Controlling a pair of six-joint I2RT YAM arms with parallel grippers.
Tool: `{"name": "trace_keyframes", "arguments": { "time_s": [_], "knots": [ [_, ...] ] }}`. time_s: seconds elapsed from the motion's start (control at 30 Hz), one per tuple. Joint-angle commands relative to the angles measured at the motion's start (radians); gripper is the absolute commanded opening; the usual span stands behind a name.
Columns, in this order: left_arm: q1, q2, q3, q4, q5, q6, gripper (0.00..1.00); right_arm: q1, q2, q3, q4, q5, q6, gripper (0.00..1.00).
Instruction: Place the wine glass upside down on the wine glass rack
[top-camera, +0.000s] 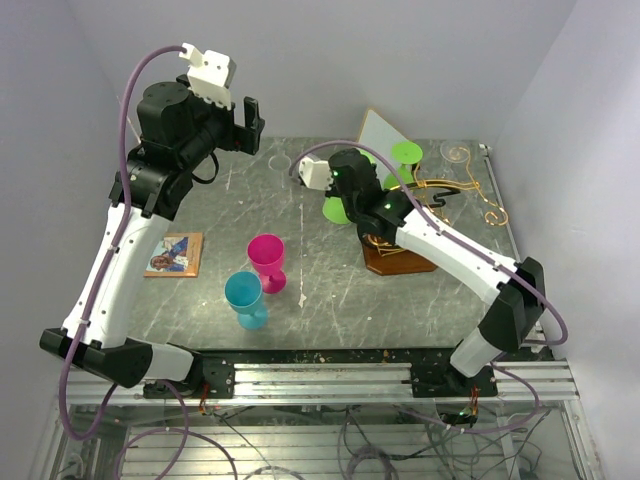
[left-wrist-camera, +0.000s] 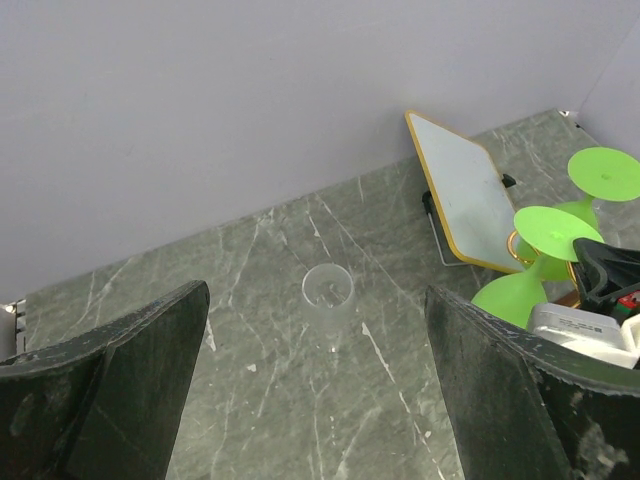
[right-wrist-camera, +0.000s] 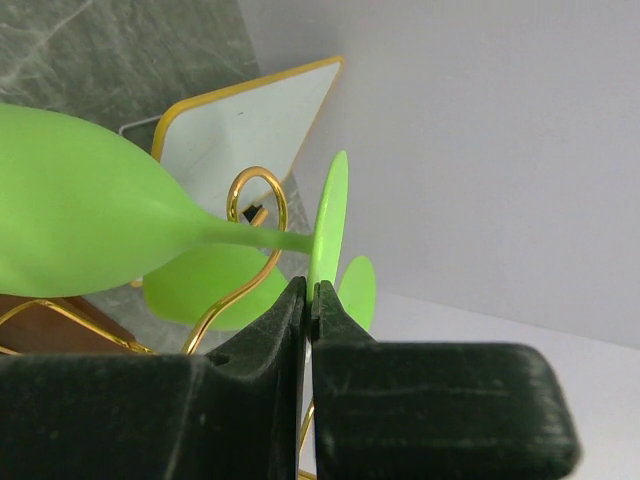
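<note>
**While the right jaws clench a green foot, much of the rack stays covered**

Because the right arm lies across it in the top view, you see only pieces of the wine glass rack (top-camera: 392, 262): a slice of brown base at centre and gold curls toward the right edge. The right gripper (right-wrist-camera: 310, 295) is clamped on the thin foot of the green wine glass (right-wrist-camera: 70, 225), which shows edge-on in the wrist view. The glass lies close to sideways, bowl at the left of the frame, stem running just beside a gold loop. You cannot tell whether stem and wire touch. A second green glass (right-wrist-camera: 200, 290) sits behind, mostly covered.

Your left gripper (left-wrist-camera: 315, 295) hangs raised at the upper left of the top view, jaws spread wide and holding nothing. Its fingers (left-wrist-camera: 110, 390) fill the lower corners of the wrist view. A clear glass (left-wrist-camera: 327, 290) stands beyond them.

A white gold-edged panel (top-camera: 384, 132) leans just behind the rack. A faint clear glass (top-camera: 455, 152) sits in the far right corner. A pink glass (top-camera: 266, 252) and a blue glass (top-camera: 243, 290) stand just beside each other at centre, with a picture card (top-camera: 175, 253) to their left.

Open table (top-camera: 330, 290) lies between the pink glass and the rack base. Walls close in at the top and right of the frame.
</note>
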Motion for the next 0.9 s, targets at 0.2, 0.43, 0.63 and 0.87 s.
{"name": "trace_keyframes", "arguments": {
  "time_s": [0.2, 0.43, 0.63, 0.87],
  "knots": [
    [0.008, 0.003, 0.011, 0.023, 0.005, 0.015, 0.99, 0.002, 0.045, 0.021, 0.019, 0.097, -0.026, 0.00],
    [0.010, 0.001, 0.011, 0.024, 0.002, 0.022, 0.99, -0.004, 0.064, 0.056, -0.032, 0.101, 0.013, 0.00],
    [0.010, 0.004, 0.007, 0.026, 0.004, 0.026, 0.99, -0.019, 0.085, 0.064, -0.030, 0.108, 0.027, 0.00],
    [0.010, 0.002, 0.008, 0.026, 0.003, 0.029, 0.99, -0.041, 0.119, 0.101, -0.009, 0.137, 0.028, 0.00]
  ]
}}
